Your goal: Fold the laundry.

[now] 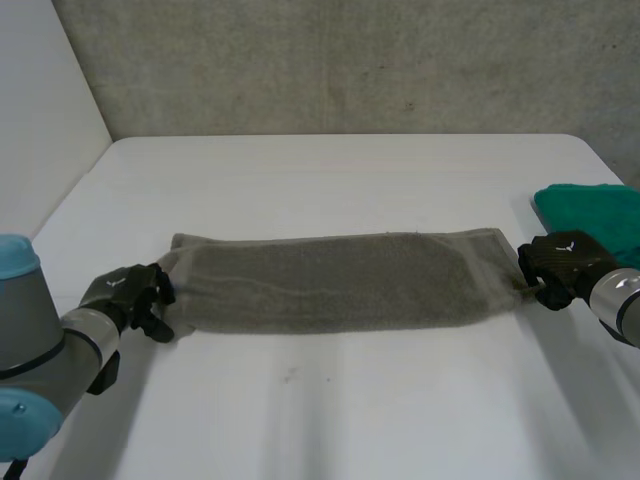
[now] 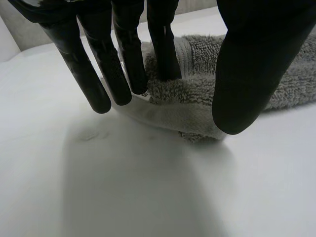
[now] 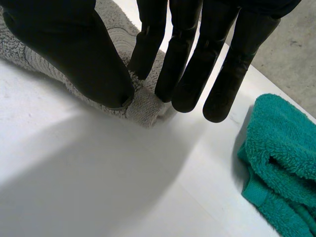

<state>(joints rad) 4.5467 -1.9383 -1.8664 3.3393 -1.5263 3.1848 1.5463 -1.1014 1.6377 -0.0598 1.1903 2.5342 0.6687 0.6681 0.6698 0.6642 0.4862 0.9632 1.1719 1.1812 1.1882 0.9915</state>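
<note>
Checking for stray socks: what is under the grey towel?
Bare white table borders the grey towel; nothing pokes out. Anything beneath its layers is covered.

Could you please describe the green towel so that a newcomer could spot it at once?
On the white table, follow the grey towel to the end pinched by the right hand. Beside that hand, near the table's edge, lies the green towel. It alone is teal, and it is folded in layers.

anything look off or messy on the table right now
Nothing serious. The grey towel lies flat in a long strip. The green towel sits folded at the right edge of the table, and a faint smudge marks the surface nearer the robot.
</note>
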